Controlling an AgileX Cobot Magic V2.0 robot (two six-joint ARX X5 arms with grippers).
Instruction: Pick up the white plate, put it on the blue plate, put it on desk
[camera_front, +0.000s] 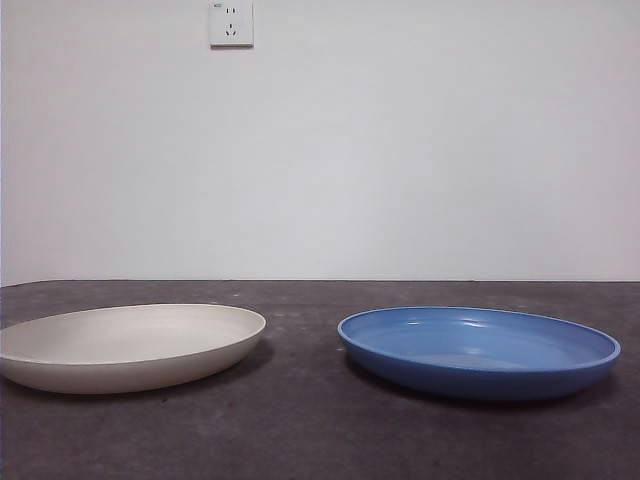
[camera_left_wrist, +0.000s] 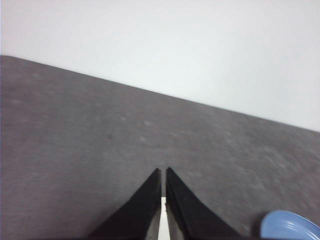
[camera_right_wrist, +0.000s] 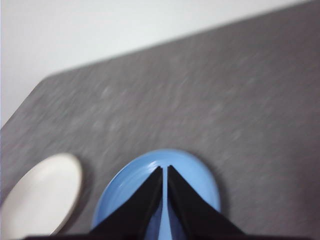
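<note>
— What do you see of the left pincer (camera_left_wrist: 163, 172) in its wrist view?

— You see two matte black jaws, each a long wedge tapering to a sharp tip, smooth-faced, with a thin pale strip showing low in the slit between them.

— And the right pincer (camera_right_wrist: 164, 170)?

— You get the same build: two plain black tapered wedges, no screws, cables or markings that you can make out. The picture is blurred, so finer detail escapes you.

R gripper (camera_right_wrist: 164, 169), jaws nearly closed w/ thin slit between, hangs over blue plate (camera_right_wrist: 200, 175) on grey desk (camera_right_wrist: 200, 90); white plate (camera_right_wrist: 42, 192) just beside it, not touching.
</note>
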